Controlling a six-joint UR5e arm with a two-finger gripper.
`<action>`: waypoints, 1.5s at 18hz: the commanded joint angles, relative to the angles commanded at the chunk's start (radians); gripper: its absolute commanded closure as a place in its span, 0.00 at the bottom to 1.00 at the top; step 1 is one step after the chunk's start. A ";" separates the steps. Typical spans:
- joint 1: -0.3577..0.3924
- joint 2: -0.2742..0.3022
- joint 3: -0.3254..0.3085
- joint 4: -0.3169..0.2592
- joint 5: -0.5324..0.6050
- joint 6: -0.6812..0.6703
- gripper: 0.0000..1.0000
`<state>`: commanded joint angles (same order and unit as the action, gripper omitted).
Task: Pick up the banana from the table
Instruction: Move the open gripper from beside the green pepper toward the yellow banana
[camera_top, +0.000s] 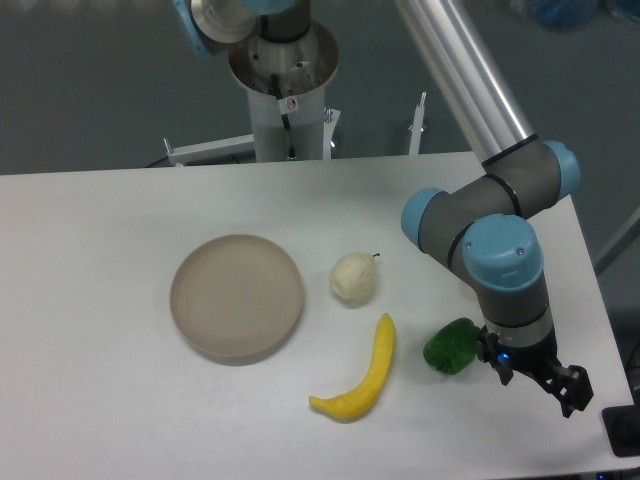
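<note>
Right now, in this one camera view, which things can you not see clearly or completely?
- Gripper: its fingers are small and dark, so open or shut cannot be told.
- Green object: its right side is hidden behind the arm's wrist; its kind is unclear.
- Banana and plate: undersides hidden.
- Table: cut off by the bottom and left edges.
</note>
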<state>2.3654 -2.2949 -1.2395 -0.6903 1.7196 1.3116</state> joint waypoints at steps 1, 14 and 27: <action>0.000 0.000 -0.005 0.002 0.000 0.003 0.00; 0.000 0.052 -0.052 -0.005 -0.005 -0.021 0.00; -0.021 0.192 -0.104 -0.396 -0.187 -0.402 0.00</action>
<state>2.3440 -2.1031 -1.3437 -1.0859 1.5327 0.9100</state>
